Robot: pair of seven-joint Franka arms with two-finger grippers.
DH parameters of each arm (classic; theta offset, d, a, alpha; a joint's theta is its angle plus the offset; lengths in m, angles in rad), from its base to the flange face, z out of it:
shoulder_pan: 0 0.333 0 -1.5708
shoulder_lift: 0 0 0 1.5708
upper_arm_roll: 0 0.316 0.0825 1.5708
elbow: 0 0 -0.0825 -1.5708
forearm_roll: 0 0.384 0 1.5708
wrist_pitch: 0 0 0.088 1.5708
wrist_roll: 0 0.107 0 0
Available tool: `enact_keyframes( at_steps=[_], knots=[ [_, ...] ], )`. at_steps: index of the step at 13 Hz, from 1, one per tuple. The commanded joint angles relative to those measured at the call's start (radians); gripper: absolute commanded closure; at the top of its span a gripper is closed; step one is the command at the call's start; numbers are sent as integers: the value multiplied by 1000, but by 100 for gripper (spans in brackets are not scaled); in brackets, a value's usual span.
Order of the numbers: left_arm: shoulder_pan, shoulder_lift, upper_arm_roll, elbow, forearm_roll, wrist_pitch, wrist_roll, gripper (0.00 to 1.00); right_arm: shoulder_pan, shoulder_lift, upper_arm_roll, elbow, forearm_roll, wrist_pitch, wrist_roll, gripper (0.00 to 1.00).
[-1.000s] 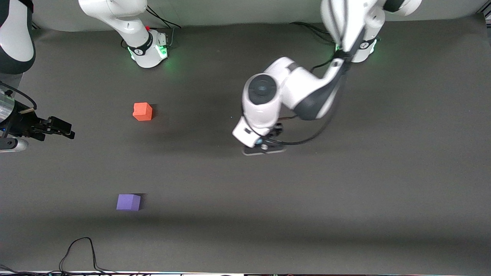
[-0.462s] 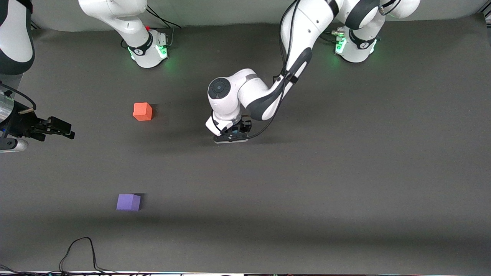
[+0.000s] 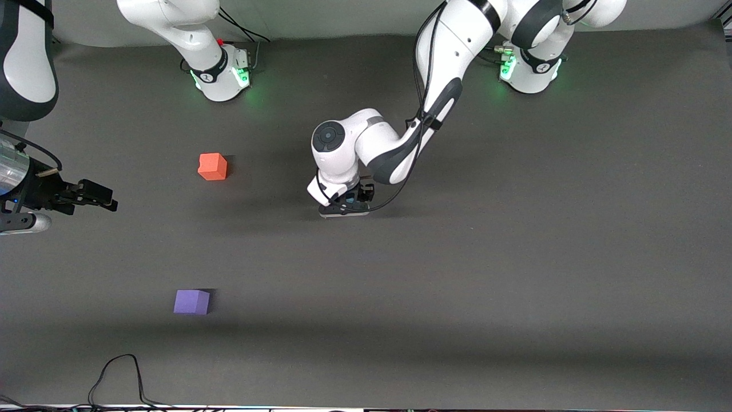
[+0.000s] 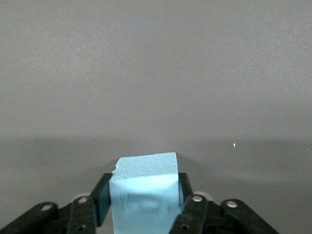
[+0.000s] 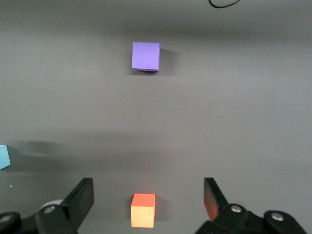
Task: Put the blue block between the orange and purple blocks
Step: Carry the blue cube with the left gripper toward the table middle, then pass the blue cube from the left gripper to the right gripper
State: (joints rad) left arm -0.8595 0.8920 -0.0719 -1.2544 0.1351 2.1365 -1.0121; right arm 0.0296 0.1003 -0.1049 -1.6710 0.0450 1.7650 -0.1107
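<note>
My left gripper [image 3: 347, 201] is shut on the light blue block [image 4: 145, 195], over the middle of the table. Its pads press the block's two sides [image 4: 144, 184]. The orange block [image 3: 213, 166] sits on the table toward the right arm's end. The purple block [image 3: 191, 301] sits nearer the front camera than the orange one. My right gripper [image 3: 96, 195] waits open and empty at the right arm's end of the table. Its wrist view shows the gripper [image 5: 147, 191] wide open, with the orange block [image 5: 143, 210], the purple block [image 5: 146, 56] and the blue block's edge [image 5: 4, 157].
A dark grey mat [image 3: 514, 274] covers the table. A black cable [image 3: 117, 375] loops on it at the edge nearest the front camera. The two arm bases [image 3: 223, 74] stand along the edge farthest from that camera.
My left arm has carried the blue block toward the right arm's end of the table, then nearly stopped. My right gripper has shifted slightly.
</note>
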Motion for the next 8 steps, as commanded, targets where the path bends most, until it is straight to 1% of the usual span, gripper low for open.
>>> enact_keyframes(
  at_steps=[1,2,3,5,6,8],
  knots=[
    [-7,1,15,27,17,-4,-3,0,3,12,-2,27,15,-9,-18,0],
    [2,-24,15,32,11,-21,-2,0,1,10,-2,25,12,-13,-18,0],
    [37,-47,12,33,5,-29,1,0,1,12,-2,25,12,-13,-20,0],
    [106,-111,1,35,-5,-102,24,0,0,12,-2,25,9,-13,-23,0],
    [149,-152,1,32,-47,-127,61,0,-2,12,-2,23,9,-13,-23,0],
    [253,-237,4,7,-147,-197,205,0,0,13,-2,25,9,-13,-20,0]
  ],
)
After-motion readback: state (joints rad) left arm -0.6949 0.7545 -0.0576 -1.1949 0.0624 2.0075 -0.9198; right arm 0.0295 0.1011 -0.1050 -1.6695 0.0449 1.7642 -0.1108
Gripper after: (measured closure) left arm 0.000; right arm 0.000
